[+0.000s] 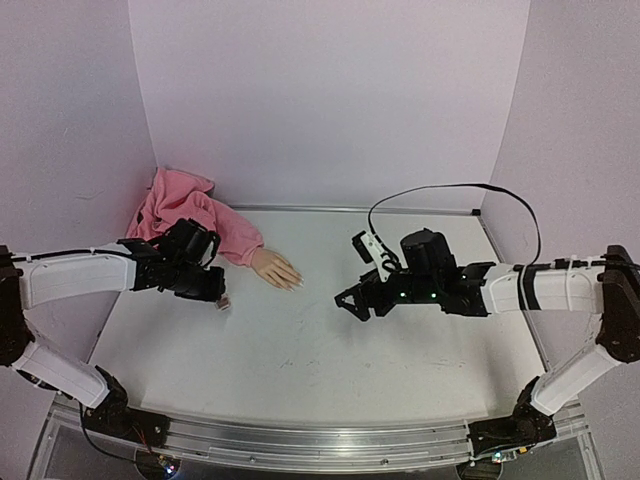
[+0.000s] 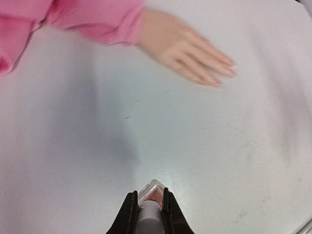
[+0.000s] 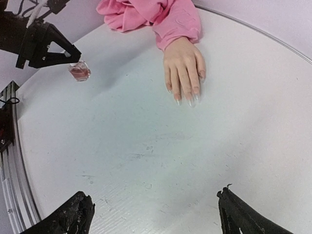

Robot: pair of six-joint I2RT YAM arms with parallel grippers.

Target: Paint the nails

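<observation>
Soft cloth sleeve, smooth matt mannequin hand with pale nails, scuffed matt table.

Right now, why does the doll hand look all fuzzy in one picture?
In the left wrist view the mannequin hand is smeared, likely motion blur; in the right wrist view it is sharp, though the table edge bends from lens distortion.

The nails are tiny, pale and whitish, each reaching just past its fingertip on a small flesh-coloured hand. The hand lies flat, palm down, on the white table with its fingers close together. The nails sit in a short row, pointing away from the pink sleeve at the wrist.
</observation>
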